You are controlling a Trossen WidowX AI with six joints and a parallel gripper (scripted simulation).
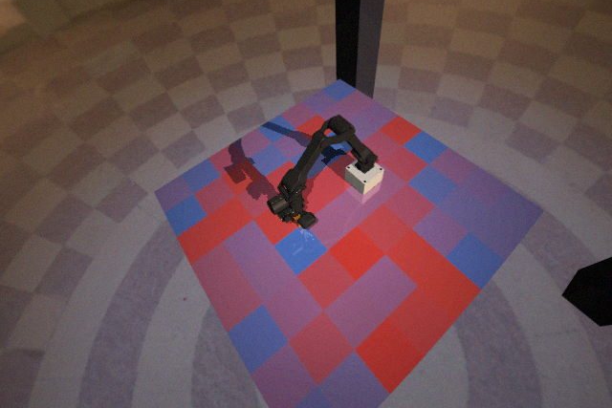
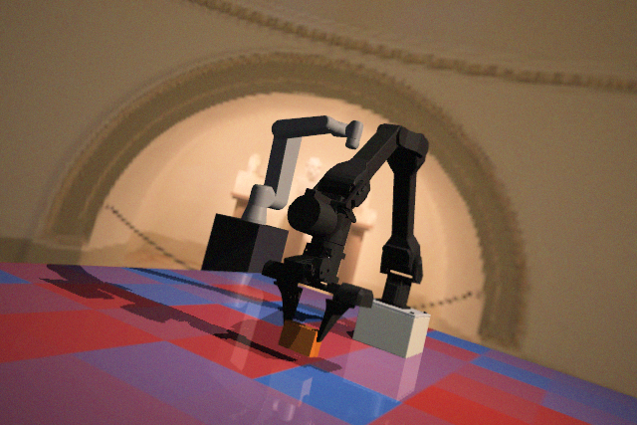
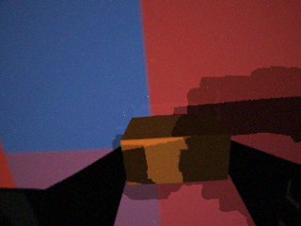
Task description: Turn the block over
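Checkered in red, blue and violet squares, the glossy tabletop (image 2: pixel 103 368) fills the near ground, with dark shadows of the arm lying across its tiles. Nearest to the exterior camera sits the block (image 2: pixel 299 338), a small orange-brown cube held just above a red tile close to the edge of a blue one; its underside is clear of the tabletop, so it has left the surface. The gripper (image 2: pixel 309 324) stands over it pointing down, and its two dark fingers (image 2: pixel 288 302) are clenched on the block, one against each opposite side face. From the wrist camera the block (image 3: pixel 176 151) shows a darker top face and a front face partly lit orange, partly in shadow (which face carries the mark cannot be told from any view), and the black fingers press in on it from left and right at the lower corners. In the top view the gripper (image 1: pixel 295 217) hides nearly all of the block, leaving only a sliver of orange beneath it. Behind the gripper the black arm (image 2: pixel 359 173) rises, bends at an elbow and drops to its pale grey base box (image 2: pixel 391 328), which stands on the tabletop just beside the block's spot but apart from it. Farther back, off the checkered surface, a tall black pedestal (image 1: pixel 359 35) carries a light grey arm (image 2: pixel 293 152). Beyond that a tan wall with a wide arch (image 2: pixel 154 102) closes the room.
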